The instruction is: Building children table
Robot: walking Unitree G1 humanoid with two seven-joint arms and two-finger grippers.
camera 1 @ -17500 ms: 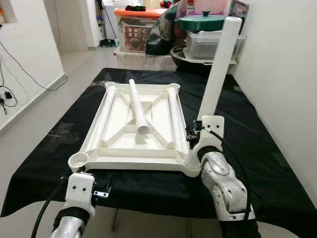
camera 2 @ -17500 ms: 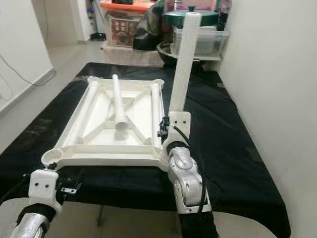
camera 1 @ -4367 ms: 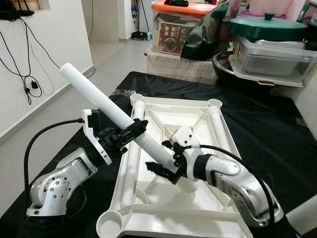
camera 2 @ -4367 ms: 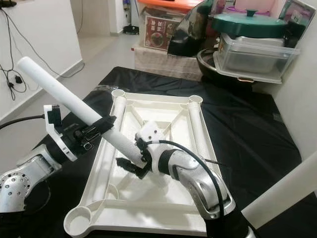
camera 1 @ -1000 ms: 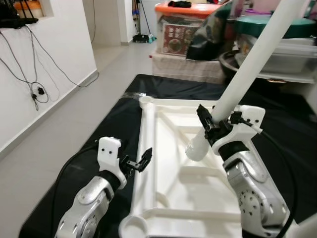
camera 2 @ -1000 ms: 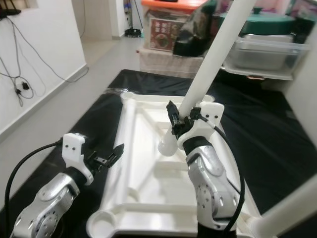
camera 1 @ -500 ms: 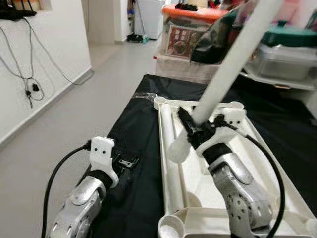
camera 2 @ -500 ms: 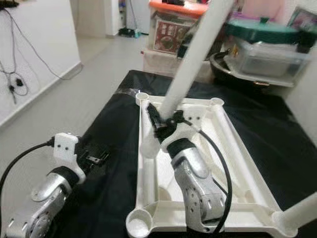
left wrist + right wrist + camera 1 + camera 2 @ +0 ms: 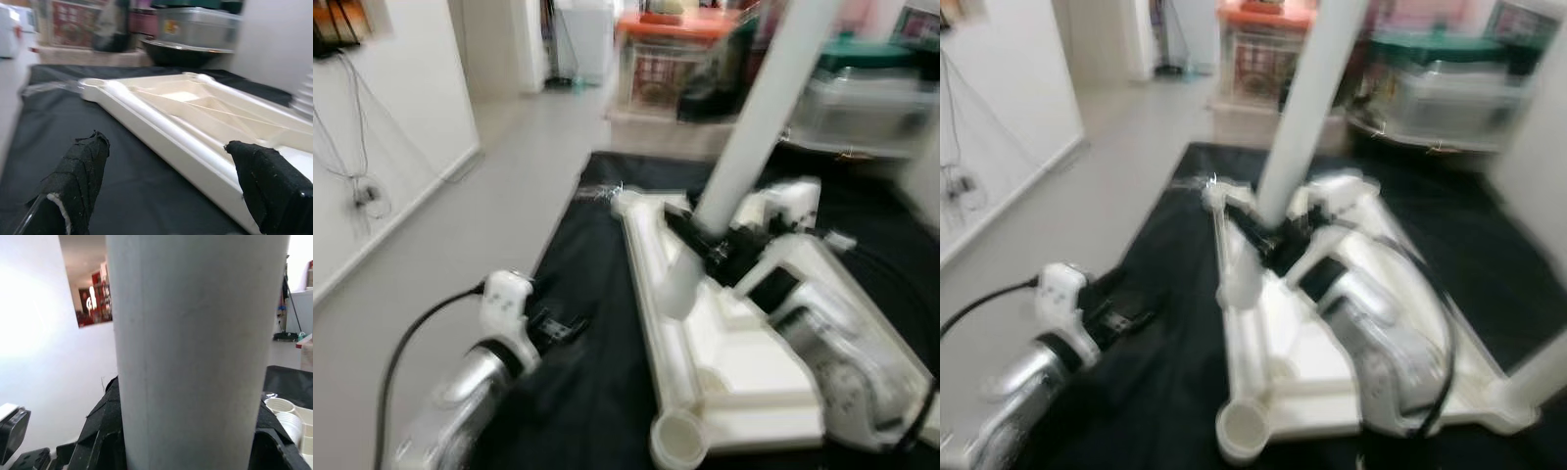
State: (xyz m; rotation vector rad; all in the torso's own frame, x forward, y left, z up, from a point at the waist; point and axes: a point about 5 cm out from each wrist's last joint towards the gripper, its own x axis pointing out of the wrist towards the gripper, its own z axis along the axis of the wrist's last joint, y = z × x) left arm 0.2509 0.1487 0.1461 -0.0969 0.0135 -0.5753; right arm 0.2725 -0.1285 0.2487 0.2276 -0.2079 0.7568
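**Right gripper clamps a white leg over the upturned tabletop**

The right gripper is clenched around a white table leg, its black fingers pressed against the tube on both sides. The leg rises steeply from the grasp, leaning toward the far right, and its lower end hangs just over the left rail of the white tabletop. The tabletop lies upside down on a black cloth, ribs and rails facing up, with an open round socket at its near left corner and another at the far left corner.

The left gripper is released, its two padded fingers spread wide with nothing between them. It hovers low over the cloth just left of the tabletop's left rail, pointing slantwise toward it.

Both head views are blurred. Beyond the cloth stand a clear storage box with an orange lid and a dark green lid on stacked containers. A black cable hangs on the white wall at left
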